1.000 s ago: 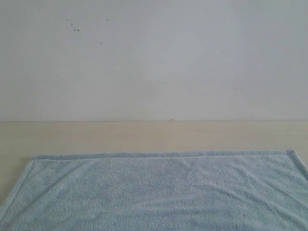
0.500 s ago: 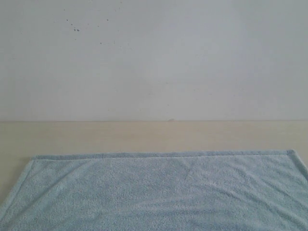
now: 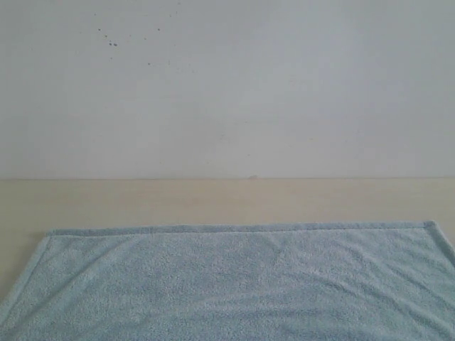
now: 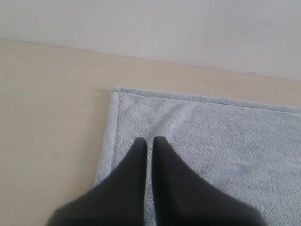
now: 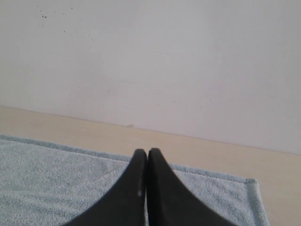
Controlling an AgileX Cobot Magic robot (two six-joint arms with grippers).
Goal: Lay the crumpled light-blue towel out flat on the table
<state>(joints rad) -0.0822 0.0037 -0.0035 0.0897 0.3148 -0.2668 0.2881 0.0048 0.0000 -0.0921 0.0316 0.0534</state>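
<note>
The light-blue towel [image 3: 234,284] lies flat across the near part of the beige table [image 3: 213,199], its hemmed far edge straight and both far corners showing. Neither gripper appears in the exterior view. In the left wrist view my left gripper [image 4: 149,140] is shut with nothing in it, held above the towel [image 4: 211,141] near its far left corner. The right wrist view has my right gripper [image 5: 144,152] shut and empty above the towel [image 5: 51,174], close to the far hem and left of the far right corner.
A white wall [image 3: 227,92] with a few dark specks rises behind the table. A strip of bare tabletop runs between the towel's far hem and the wall. Bare table [image 4: 47,117] also lies left of the towel.
</note>
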